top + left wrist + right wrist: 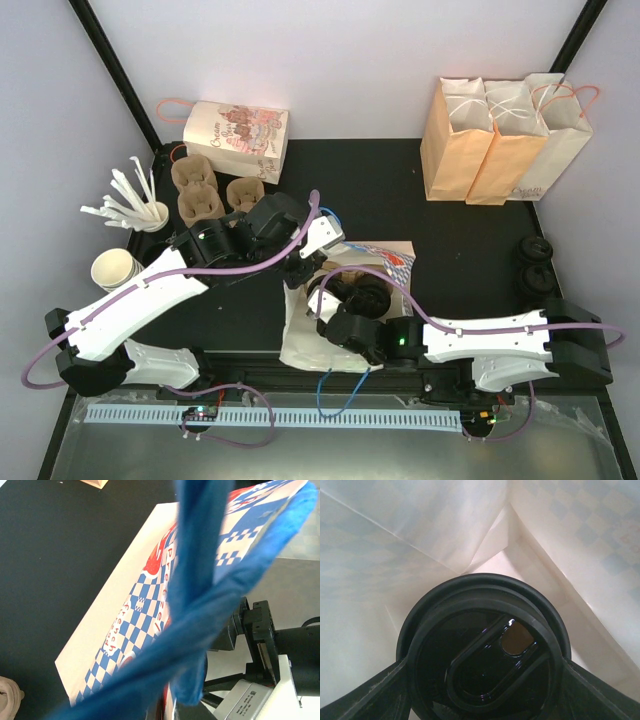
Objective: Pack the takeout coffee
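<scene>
A white paper bag (308, 335) with blue and red checker print stands open in the middle of the table. My right gripper (348, 306) reaches into its mouth. In the right wrist view it (485, 685) is shut on a takeout coffee cup, whose round black lid (480, 645) sits between the two fingers (375, 692), with the bag's white inner walls all around. The lid also shows in the top view (364, 295). My left gripper (302, 266) holds the bag's paper rim at the mouth. Its fingers are hidden behind the blue twisted handle in the left wrist view, which shows the bag's printed side (135, 610).
Brown pulp cup carriers (200, 190), a cup of white utensils (135, 205) and a stack of plain white cups (115, 268) are at the left. A printed bag (235, 135) lies at the back. Three paper bags (500, 135) stand back right. Black lids (535, 265) sit at the right edge.
</scene>
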`<state>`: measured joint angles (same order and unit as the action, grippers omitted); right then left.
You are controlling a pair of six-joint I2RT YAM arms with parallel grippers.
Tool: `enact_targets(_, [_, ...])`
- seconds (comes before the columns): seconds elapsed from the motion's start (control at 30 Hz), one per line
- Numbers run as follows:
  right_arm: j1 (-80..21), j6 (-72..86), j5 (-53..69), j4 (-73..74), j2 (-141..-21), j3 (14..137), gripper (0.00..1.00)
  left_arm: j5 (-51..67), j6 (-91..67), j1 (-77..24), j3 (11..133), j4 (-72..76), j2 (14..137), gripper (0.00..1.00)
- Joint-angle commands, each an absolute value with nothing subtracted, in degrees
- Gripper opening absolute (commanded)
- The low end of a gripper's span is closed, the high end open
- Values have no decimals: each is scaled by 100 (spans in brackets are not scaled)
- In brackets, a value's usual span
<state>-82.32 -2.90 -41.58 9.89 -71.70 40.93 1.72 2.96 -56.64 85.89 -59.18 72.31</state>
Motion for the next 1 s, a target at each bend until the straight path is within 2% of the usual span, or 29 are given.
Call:
enact_targets(0.0, [-8244, -158, -4486, 1099, -7216, 4189, 43, 179, 352, -5744, 8764, -5924, 7128, 3])
enact_targets(0.27, [-8244, -111, -4684, 1551, -7619, 4481, 44, 153, 312, -5748, 8758, -6011, 7163, 3])
enact_targets(0.53, [-8251, 62, -4268, 1800, -7112, 4449, 44, -47, 315, -5757, 8719, -6038, 7154, 3])
enact_targets(0.97, [-8372, 264, -4290, 2261, -7166, 4577, 45, -237, 343, -5765, 8730, -6135, 7273, 2])
